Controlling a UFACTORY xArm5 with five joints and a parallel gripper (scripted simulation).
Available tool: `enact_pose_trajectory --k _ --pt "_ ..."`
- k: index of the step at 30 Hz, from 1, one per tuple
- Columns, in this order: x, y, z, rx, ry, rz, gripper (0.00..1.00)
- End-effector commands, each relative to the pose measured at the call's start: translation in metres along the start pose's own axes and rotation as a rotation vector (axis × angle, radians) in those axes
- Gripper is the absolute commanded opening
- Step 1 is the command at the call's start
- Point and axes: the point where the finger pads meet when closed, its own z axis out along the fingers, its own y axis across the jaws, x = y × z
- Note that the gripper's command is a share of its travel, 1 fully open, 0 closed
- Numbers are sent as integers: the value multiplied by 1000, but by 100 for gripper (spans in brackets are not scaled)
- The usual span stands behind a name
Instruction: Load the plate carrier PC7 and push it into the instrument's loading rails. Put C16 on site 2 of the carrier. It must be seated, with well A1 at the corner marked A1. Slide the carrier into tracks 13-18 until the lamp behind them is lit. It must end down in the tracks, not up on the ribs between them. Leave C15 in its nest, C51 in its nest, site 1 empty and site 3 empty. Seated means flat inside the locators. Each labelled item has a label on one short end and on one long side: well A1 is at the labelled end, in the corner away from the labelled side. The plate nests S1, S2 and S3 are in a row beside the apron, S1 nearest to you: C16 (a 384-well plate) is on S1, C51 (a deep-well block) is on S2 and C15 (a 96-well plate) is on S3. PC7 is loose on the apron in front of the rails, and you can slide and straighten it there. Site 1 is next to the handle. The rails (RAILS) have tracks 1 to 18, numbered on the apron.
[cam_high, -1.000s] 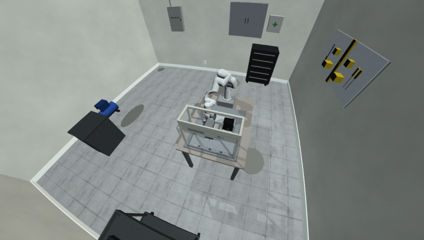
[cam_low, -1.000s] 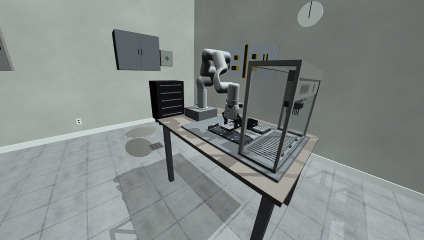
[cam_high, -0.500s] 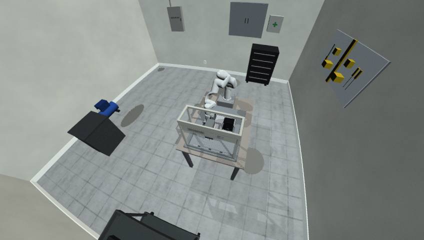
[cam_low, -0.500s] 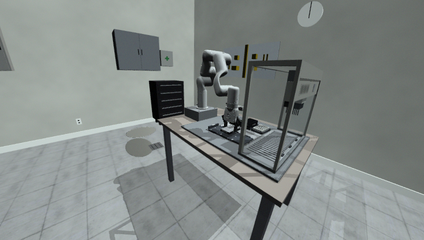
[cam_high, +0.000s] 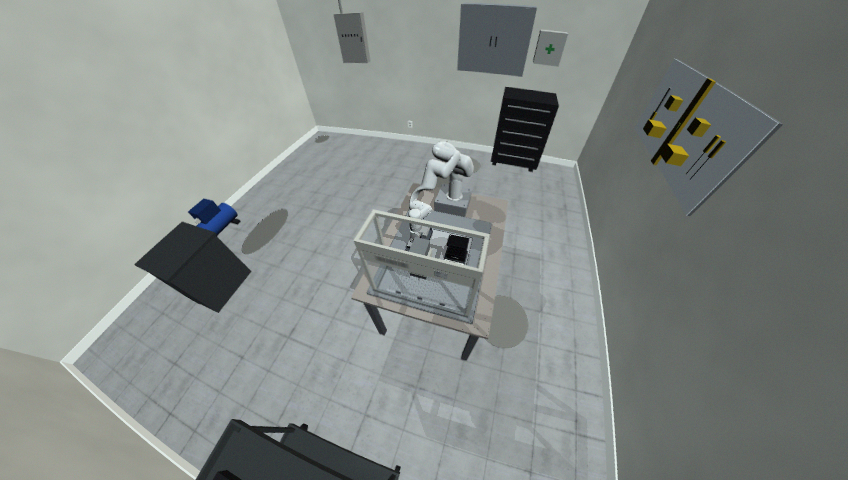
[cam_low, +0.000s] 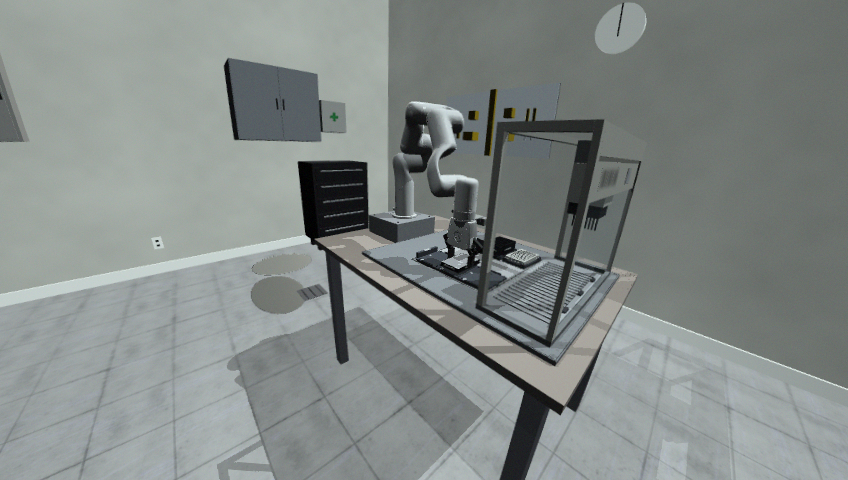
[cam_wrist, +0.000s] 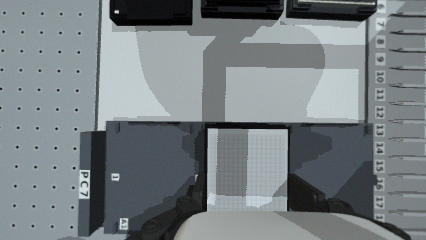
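1. Wrist view: plate C16 (cam_wrist: 247, 160) (cam_low: 457, 263) sits between the wide-set fingers of the gripper (cam_wrist: 245, 187) (cam_low: 461, 258) (cam_high: 418, 237), which hold it across its width over the middle of carrier PC7 (cam_wrist: 150, 155) (cam_low: 430, 259). Whether the plate is fully seated cannot be told.

2. At the carrier's near end, the handle (cam_wrist: 85, 187) bears the PC7 label; the "1" and "A1" marks show on the deck beside it. Site 1 holds no plate. C16's own labels are out of sight, so its A1 corner cannot be read.

3. The carrier's far end stands at the track numbers (cam_wrist: 379, 147), alongside 13 to 17, with the ribbed rails (cam_wrist: 407, 123) (cam_low: 532, 291) just beyond.

4. Exterior view: the white arm (cam_low: 441, 130) (cam_high: 440, 169) reaches down over the table (cam_low: 380, 270) (cam_high: 496, 279), outside the framed instrument (cam_low: 492, 214) (cam_high: 484, 252).

5. Dark block C51 (cam_low: 505, 243) (cam_wrist: 242, 10) and light-topped C15 (cam_low: 522, 256) (cam_wrist: 331, 9) stand in a row beside the carrier, apart from the gripper.

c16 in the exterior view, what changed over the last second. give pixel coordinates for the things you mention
The pincer (cam_high: 418, 237) (cam_low: 460, 260) (cam_wrist: 245, 187) has moved down, lowering C16 (cam_low: 457, 263) (cam_wrist: 255, 165), still gripped, toward the middle of PC7 (cam_low: 484, 276) (cam_wrist: 145, 165). Nothing was visibly let go. PC7 stayed put.
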Motion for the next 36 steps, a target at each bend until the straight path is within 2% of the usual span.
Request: enact_pose_trajectory --k 1,36 --pt "0 1 -1 -3 -1 0 0" --pt "0 1 12 -3 -1 0 0"
